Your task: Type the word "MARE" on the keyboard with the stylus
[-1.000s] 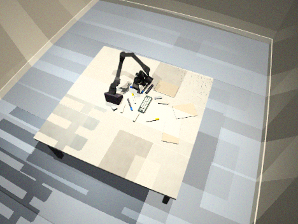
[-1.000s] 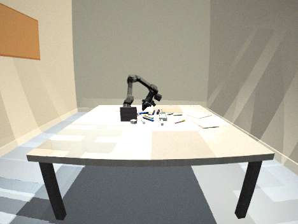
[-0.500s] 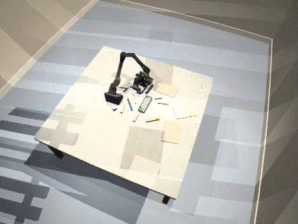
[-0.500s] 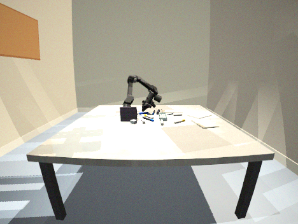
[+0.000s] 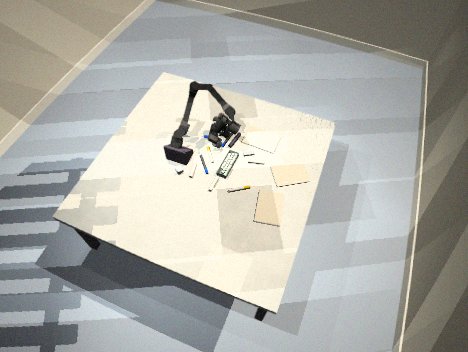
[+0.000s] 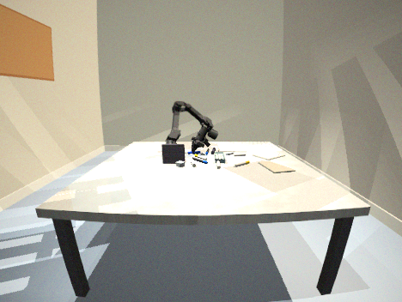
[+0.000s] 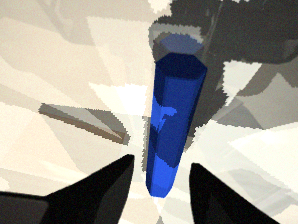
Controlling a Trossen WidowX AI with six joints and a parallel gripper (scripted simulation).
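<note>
Tool (image 5: 217, 143) (image 6: 194, 149) (image 7: 162, 166) partway open, nothing gripped; blue pen (image 7: 172, 115), toward wrist-view 12 o'clock, should be centred before squeezing.

On my desk (image 5: 165, 225) (image 6: 193, 189): one keyboard (image 5: 228, 164) (image 6: 220, 157) and one orange-ended pen (image 5: 239, 189) (image 6: 242, 164). Between the two tips of my one pincer (image 5: 216, 144) (image 6: 194, 150) (image 7: 162, 164), the wrist view shows one blue faceted rod (image 7: 172, 120); the total of slim, pen-like pieces is too blurred to count.
</note>
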